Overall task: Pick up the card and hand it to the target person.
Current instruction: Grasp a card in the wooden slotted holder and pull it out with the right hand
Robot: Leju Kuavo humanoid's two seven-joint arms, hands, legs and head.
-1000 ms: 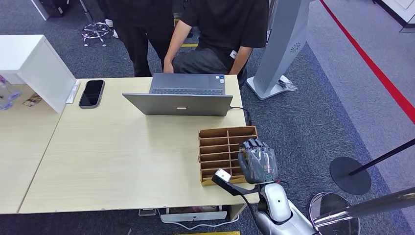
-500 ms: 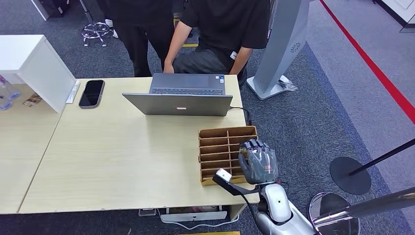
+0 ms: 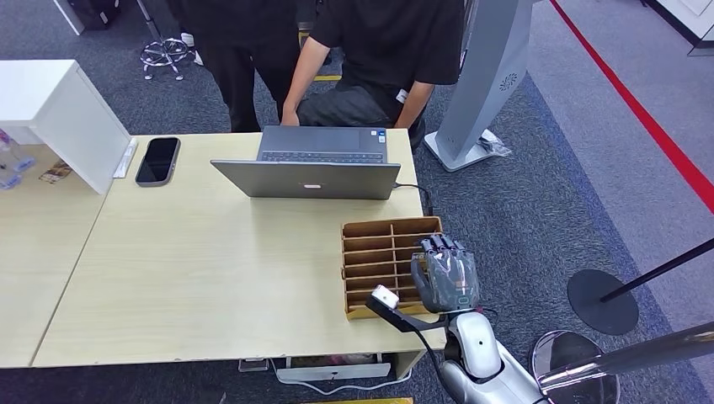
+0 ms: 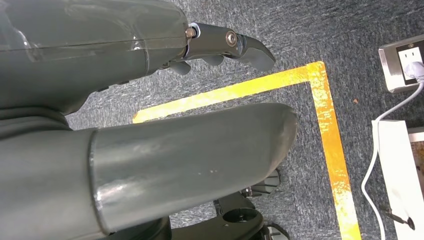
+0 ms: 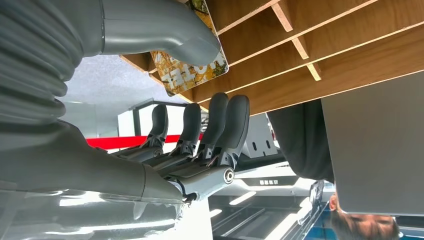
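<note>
A wooden slotted organizer [image 3: 379,244] stands at the table's near right corner. A card [image 5: 192,70] with a yellow-brown print sticks out of one of its slots. My right hand [image 3: 444,282] hovers over the organizer's right end, back of the hand up. In the right wrist view its thumb [image 5: 165,30] lies against the card's face, while the fingers [image 5: 220,120] stretch along the other side, just short of the card's edge. My left hand [image 4: 125,100] hangs over the carpet with fingers apart, holding nothing. A person in black [image 3: 379,50] sits behind the laptop.
A grey laptop [image 3: 316,164] stands open at the table's far edge, its cable running past the organizer. A black phone [image 3: 157,160] lies at the far left beside a white box [image 3: 59,118]. A second person stands behind. A grey kiosk base [image 3: 484,76] rises at right.
My right hand has edged slightly forward over the organizer. Everything else on the table is as before.
</note>
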